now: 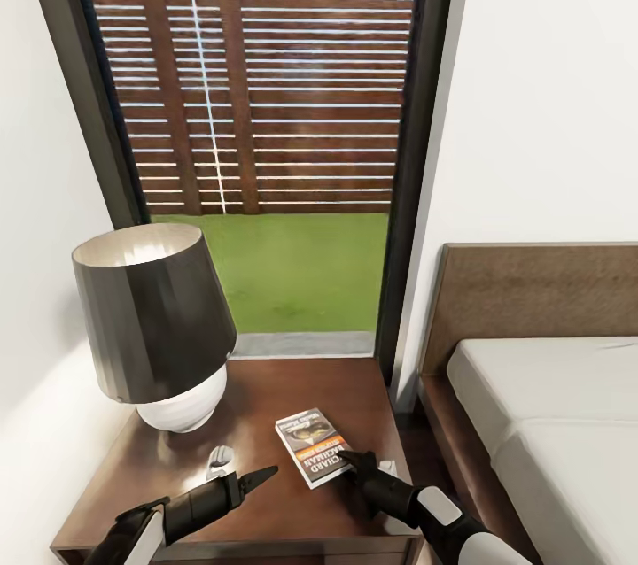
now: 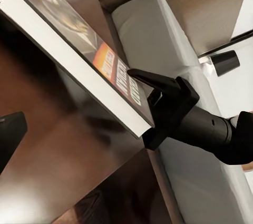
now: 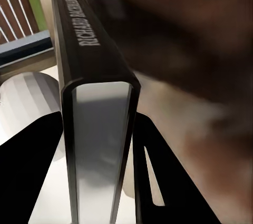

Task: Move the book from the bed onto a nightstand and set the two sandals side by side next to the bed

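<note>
- Right gripper [image 1: 347, 461]: jaws closed narrow around the near corner of the book [image 1: 312, 445], one finger over the cover, the other beneath the edge. The right wrist view confirms it: the book [image 3: 97, 129] sits edge-on between the two dark fingers [image 3: 158, 182], page block and black spine facing the camera.
- In the left wrist view the right gripper [image 2: 153, 110] clamps the book's [image 2: 79, 50] corner, upper finger lying on the orange band and lettering.
- Book: on the nightstand [image 1: 266, 397] top, toward 4 o'clock from its centre, cover up. Whether it lies fully flat or its gripped corner is raised a little, cannot tell.
- Left gripper [image 1: 252, 478]: hovers over the nightstand front at about 7 o'clock of the book, fingertips pointing toward it, apart from it and holding nothing. Fingers look close together in the head view; true opening cannot tell.
- Lamp [image 1: 155, 326]: dark shade, white ribbed base, stands on the nightstand at 10 o'clock of the book, well apart.
- Bed [image 1: 549, 388]: off-white mattress and brown headboard at 3 o'clock of the nightstand, just beside it.
- Window [image 1: 266, 149]: beyond the nightstand at 12 o'clock, showing grass and slatted fence.
</note>
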`<state>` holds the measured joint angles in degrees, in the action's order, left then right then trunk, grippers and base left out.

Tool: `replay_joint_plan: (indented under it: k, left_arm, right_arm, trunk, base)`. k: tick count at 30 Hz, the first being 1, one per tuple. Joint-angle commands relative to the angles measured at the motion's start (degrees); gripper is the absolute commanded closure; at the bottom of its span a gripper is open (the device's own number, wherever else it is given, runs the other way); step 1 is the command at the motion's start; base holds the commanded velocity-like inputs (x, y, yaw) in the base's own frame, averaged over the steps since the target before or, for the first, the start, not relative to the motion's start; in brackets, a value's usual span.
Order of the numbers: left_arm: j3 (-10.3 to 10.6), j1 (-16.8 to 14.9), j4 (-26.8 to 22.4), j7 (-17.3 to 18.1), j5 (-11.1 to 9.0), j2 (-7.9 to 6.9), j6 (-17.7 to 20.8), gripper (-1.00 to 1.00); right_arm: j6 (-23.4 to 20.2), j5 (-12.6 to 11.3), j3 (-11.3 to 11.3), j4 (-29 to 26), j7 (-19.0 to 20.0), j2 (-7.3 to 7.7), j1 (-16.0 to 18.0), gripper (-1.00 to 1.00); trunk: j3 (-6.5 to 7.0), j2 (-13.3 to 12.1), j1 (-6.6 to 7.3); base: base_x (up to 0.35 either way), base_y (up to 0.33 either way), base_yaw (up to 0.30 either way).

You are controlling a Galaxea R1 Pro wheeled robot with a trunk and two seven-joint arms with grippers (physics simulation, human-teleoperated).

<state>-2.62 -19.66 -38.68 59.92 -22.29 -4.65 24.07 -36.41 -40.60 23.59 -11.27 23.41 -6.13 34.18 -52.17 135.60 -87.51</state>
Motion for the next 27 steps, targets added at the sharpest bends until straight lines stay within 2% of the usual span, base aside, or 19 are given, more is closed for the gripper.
replay_joint_plan:
  k: [1,23,24,27]
  left_arm:
    - [0.0,0.0,0.0,0.1,-0.3,-0.01,0.5,-1.0]
    - [0.0,0.0,0.0,0.1,-0.3,-0.01,0.5,-1.0]
    - [0.0,0.0,0.0,0.1,-0.3,-0.01,0.5,-1.0]
    - [0.0,0.0,0.0,0.1,-0.3,-0.01,0.5,-1.0]
  right_arm:
    - [-0.3,0.0,0.3,-0.1,0.0,-0.02,0.0,1.0]
    - [-0.3,0.0,0.3,-0.1,0.0,-0.02,0.0,1.0]
    - [-0.3,0.0,0.3,-0.1,0.0,-0.02,0.0,-1.0]
    - [-0.3,0.0,0.3,-0.1,0.0,-0.02,0.0,-1.0]
  trunk:
    - [-0.06,0.0,0.01]
    - [-0.06,0.0,0.01]
    - [-0.06,0.0,0.01]
    - [-0.06,0.0,0.01]
  base:
    - [0.0,0.0,0.0]
    - [0.0,0.0,0.0]
    - [0.0,0.0,0.0]
    - [0.0,0.0,0.0]
